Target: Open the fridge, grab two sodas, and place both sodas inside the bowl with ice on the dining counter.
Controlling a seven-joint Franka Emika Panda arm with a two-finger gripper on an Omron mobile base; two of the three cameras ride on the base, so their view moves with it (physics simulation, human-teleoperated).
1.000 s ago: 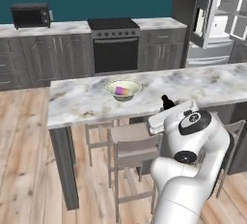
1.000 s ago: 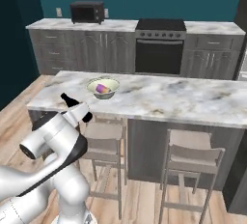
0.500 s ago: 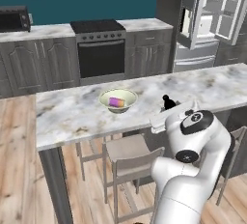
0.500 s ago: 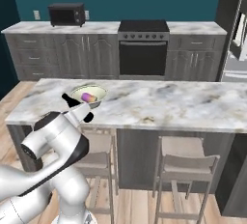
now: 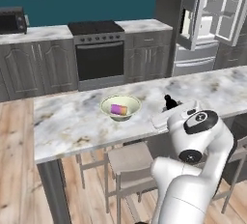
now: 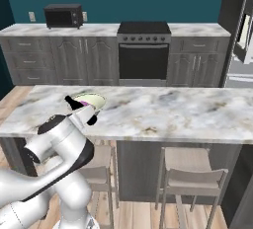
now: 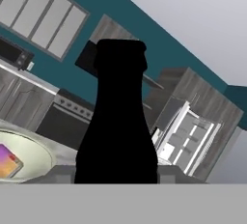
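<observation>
Black and bottle-shaped, the slim dark soda (image 7: 118, 117) stands upright between the jaws of the two-finger gripper (image 5: 170, 108), which is closed on its body; in the hand view its neck and shoulders blot out the middle of the picture. The landmark here is the round, shallow, pale cream-green bowl (image 5: 120, 107) on the long white marble-look dining counter (image 5: 72, 121).

Over the last second the whole scene has slid sideways in both base views, which means the base has been driving along the counter, not that the things have moved. The bowl now sits nearer the middle of the left base view, and the gripper with its bottle is just beside the bowl, on the side toward the tall silver-grey fridge (image 5: 207, 22). So the carry looks nearly finished, and lowering the bottle into the bowl is probably next.

The flat packet, shading from purple to orange, already lies inside the bowl. The left base view shows this plainly, along with the fridge doors standing open well beyond the bowl. From the right base view the white arm partly covers the bowl (image 6: 94, 99), so the packet is hard to make out there. Ice in the bowl cannot be made out.
</observation>
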